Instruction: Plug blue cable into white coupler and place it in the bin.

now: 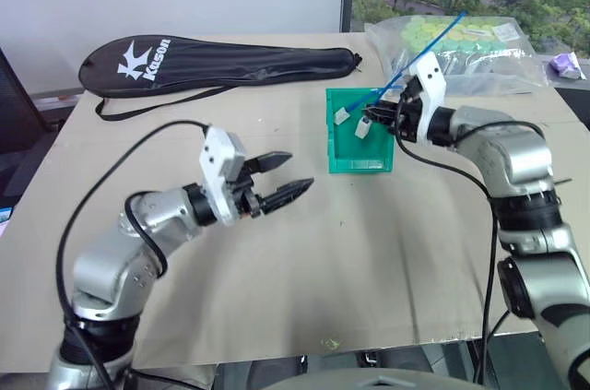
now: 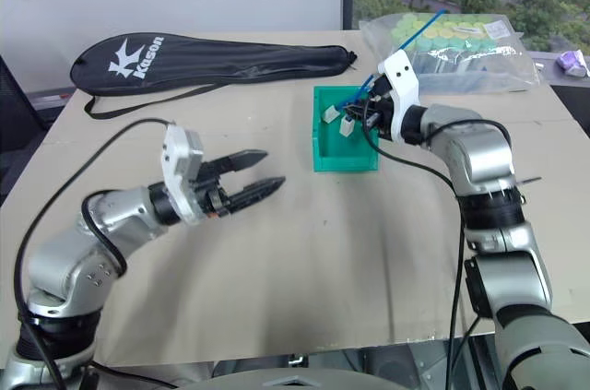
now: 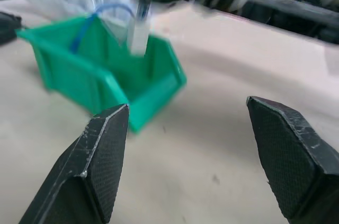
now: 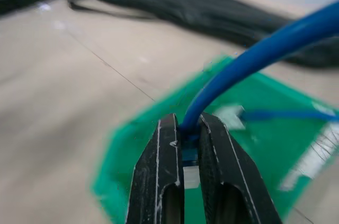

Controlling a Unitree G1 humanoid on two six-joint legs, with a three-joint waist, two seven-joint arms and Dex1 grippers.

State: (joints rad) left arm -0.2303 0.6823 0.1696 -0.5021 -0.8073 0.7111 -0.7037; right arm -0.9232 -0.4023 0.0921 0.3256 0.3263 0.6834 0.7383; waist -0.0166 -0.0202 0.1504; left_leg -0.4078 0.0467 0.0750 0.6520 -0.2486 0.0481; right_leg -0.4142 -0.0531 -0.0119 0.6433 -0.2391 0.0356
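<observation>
A: Head views. Left gripper (image 1: 281,180)?
B: Jaws spread wide, nothing between them, held above bare tabletop (image 1: 304,270), well apart from the bin (image 1: 355,165).
A: Right gripper (image 1: 371,116)?
B: Clamped on the blue cable (image 1: 433,41), right over the bin. The cable runs up and away from the fingers in a nearly straight line; the white coupler (image 1: 363,127) hangs at its lower end, inside the bin's opening. A 2nd small white piece (image 1: 341,115) sits just beside it; I cannot tell what it is.
A: Surroundings?
B: Black racket case (image 1: 221,65) beyond the left arm; clear plastic bag (image 1: 479,53) of goods behind the bin.
A: Left wrist view.
B: 2 black textured pads (image 3: 100,155) far apart, empty. Green translucent bin ahead, a blue arched cable (image 3: 98,15) inside it, the white coupler hanging blurred over its rim.
A: Right wrist view.
B: 2 fingers (image 4: 161,181) pressed together on the smooth blue cable, which curves upward; green bin beneath.
</observation>
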